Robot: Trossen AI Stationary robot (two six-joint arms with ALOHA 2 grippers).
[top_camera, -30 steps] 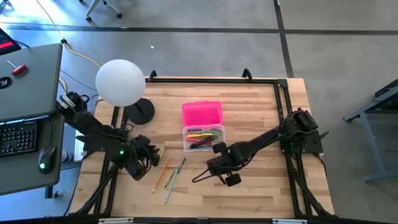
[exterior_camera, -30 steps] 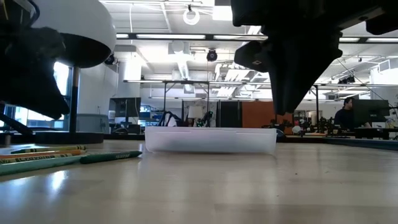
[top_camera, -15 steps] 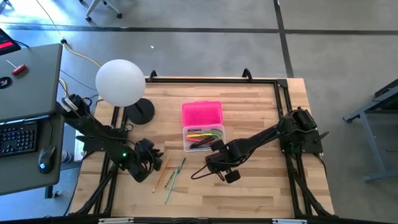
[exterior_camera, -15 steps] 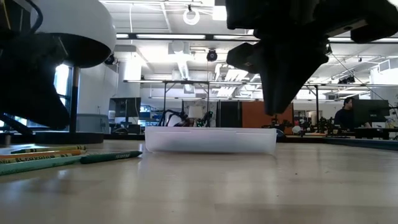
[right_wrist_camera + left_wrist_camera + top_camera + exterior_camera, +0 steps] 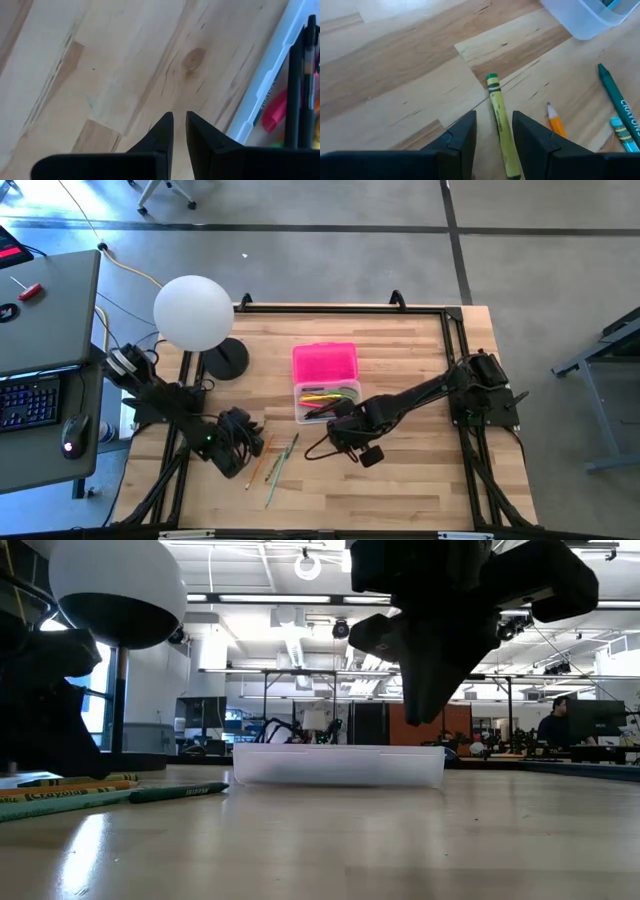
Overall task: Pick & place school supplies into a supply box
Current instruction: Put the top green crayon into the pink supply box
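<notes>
The supply box (image 5: 327,402) stands open at the table's middle with several pens inside; its pink lid (image 5: 325,364) lies just beyond it. Loose school supplies (image 5: 272,457) lie on the wood to the box's near left: a yellow-green crayon (image 5: 500,125), an orange pencil (image 5: 555,123) and a green crayon (image 5: 615,95). My left gripper (image 5: 495,142) is low over them, open, one finger on either side of the yellow-green crayon. My right gripper (image 5: 179,127) hangs above bare wood off the box's near edge (image 5: 270,75), open by a narrow gap, holding nothing.
A lamp with a white globe (image 5: 193,312) and a dark round base (image 5: 228,358) stands at the far left of the table. A grey desk with a keyboard (image 5: 28,402) sits beyond the left edge. Bare wood lies on the near right.
My left gripper has come down toward the crayons at the near left. My right gripper has drifted toward the table's left along the box's near side and rolled a little. Nothing on the table has moved.
</notes>
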